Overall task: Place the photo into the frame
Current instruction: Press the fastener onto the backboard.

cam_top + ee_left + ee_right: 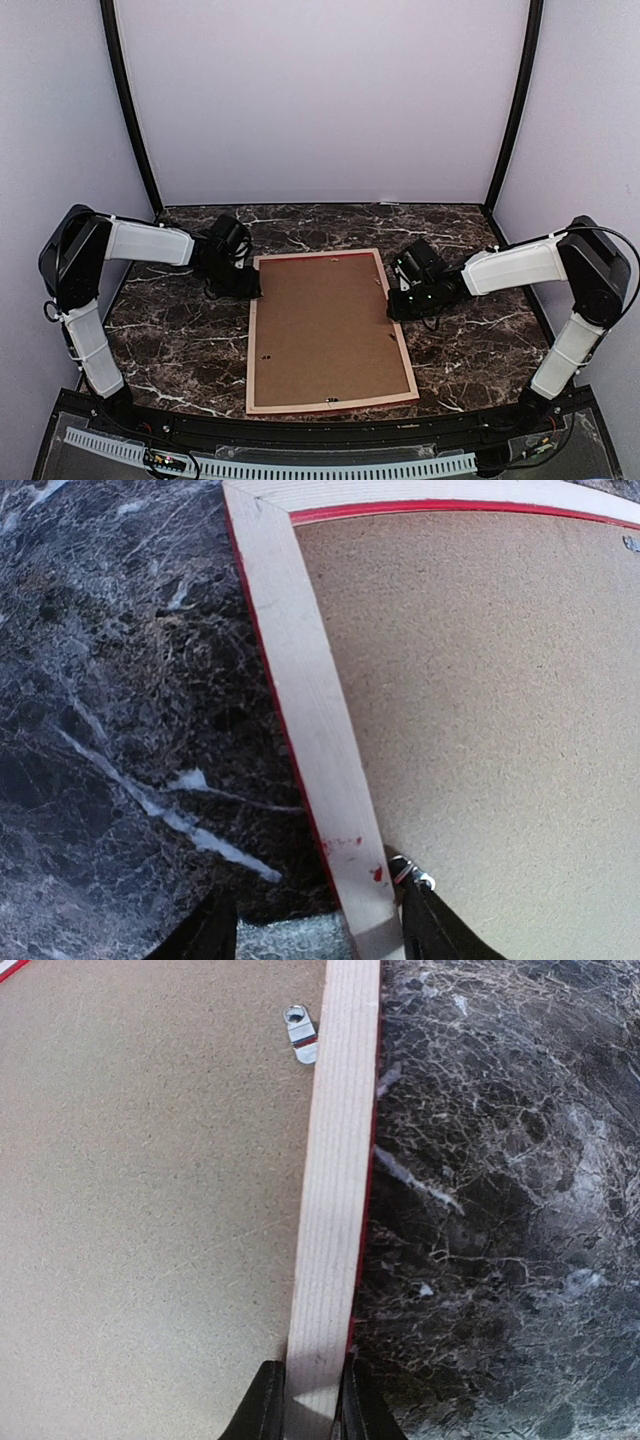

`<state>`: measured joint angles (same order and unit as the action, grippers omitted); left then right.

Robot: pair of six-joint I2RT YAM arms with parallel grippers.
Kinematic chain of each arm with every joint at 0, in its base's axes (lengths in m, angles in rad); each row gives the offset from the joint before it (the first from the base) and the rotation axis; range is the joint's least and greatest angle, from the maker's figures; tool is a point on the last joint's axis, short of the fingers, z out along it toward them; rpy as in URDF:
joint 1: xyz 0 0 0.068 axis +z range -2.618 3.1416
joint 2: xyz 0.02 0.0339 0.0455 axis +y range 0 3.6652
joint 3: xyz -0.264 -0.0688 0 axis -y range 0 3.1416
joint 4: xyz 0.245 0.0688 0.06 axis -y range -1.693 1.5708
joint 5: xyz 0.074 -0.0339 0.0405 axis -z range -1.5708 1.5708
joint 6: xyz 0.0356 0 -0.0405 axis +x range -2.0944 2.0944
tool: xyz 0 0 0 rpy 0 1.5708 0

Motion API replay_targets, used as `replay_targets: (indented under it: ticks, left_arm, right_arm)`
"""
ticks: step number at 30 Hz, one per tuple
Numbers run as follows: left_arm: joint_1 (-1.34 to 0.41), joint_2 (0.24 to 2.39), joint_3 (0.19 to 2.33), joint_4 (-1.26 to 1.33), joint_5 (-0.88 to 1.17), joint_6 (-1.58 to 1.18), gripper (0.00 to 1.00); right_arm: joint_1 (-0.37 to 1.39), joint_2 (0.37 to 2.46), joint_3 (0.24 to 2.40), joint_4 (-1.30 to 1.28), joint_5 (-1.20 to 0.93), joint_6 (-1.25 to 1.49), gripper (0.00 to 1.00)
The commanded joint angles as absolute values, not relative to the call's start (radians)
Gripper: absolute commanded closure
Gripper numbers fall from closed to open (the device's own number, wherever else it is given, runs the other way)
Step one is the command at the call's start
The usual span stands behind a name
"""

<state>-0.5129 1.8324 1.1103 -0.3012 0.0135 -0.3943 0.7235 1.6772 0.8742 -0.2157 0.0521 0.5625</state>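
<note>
Locate frame (pixel 256 340) face down at centre of tabletop (pixel 170 330), long rails running near to far. Note board (pixel 325 325) seated in its back; expect photo beneath, out of view. Observe right gripper (pixel 307 1390) pinching right rail, left gripper (pixel 318 920) spread astride left rail toward its far end, clamping nothing. Judge step as securing the back. Next: set clip (pixel 300 1032) firmly over board, keeping frame pinned.

Left claw (pixel 320 932) parted (right claw (pixel 310 1405) clamped).
</note>
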Motion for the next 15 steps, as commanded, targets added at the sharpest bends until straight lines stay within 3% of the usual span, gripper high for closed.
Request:
replay_targets:
  ticks: [1,15]
  left_arm:
    - [-0.501,1.793,1.103,-0.331,-0.014,-0.377,0.43]
    - [-0.499,1.894,1.186,-0.336,-0.031,-0.34,0.46]
  right_arm:
    - [0.721,1.688,0.849,-0.204,0.011,0.542,0.84]
    - [0.72,1.684,0.838,-0.201,0.015,0.545,0.85]
